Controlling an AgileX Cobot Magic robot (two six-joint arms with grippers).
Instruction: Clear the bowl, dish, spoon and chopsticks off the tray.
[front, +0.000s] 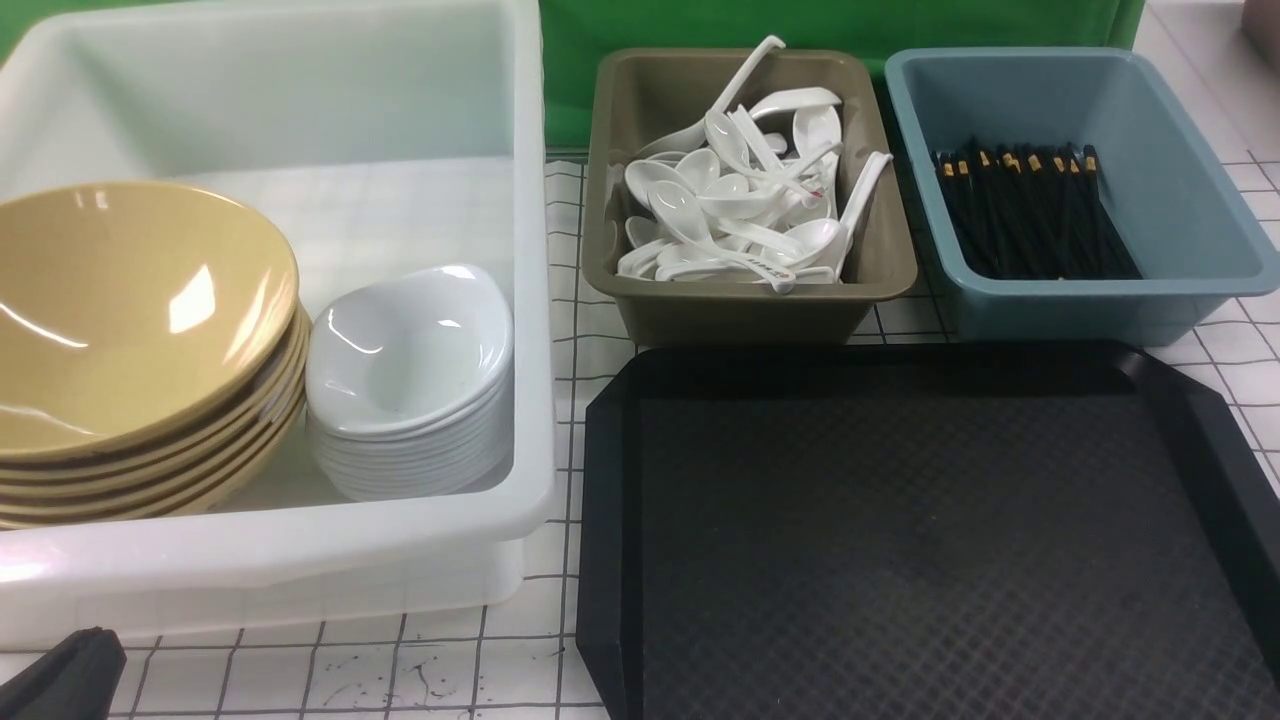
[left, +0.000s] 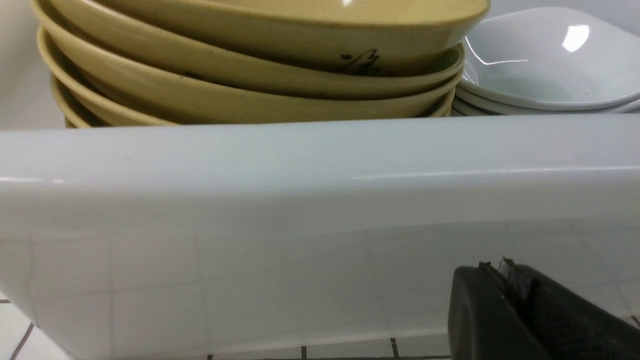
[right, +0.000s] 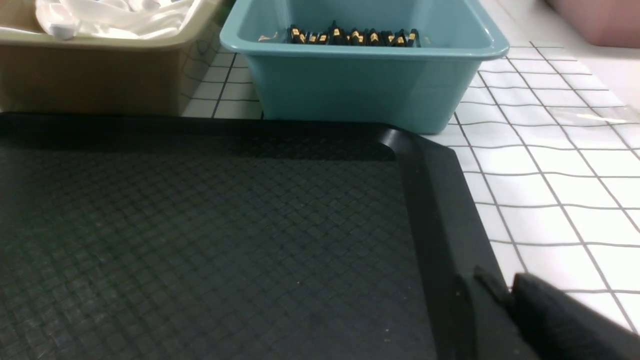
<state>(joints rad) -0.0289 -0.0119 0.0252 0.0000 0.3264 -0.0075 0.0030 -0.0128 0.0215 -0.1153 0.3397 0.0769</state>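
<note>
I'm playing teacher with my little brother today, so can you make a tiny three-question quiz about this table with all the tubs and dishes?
1. True or false: the large flat black plastic tray has a bowl on it.
2. Which tub holds the thin black chopsticks with gold bands? A) the olive-brown plastic tub B) the blue plastic tub C) the big white plastic tub
3. Fill in: beside the stack of glossy mustard-yellow bowls sits a stack of small ____ dishes.

Key: 1 false; the tray is bare. 2 B. 3 white.
</note>
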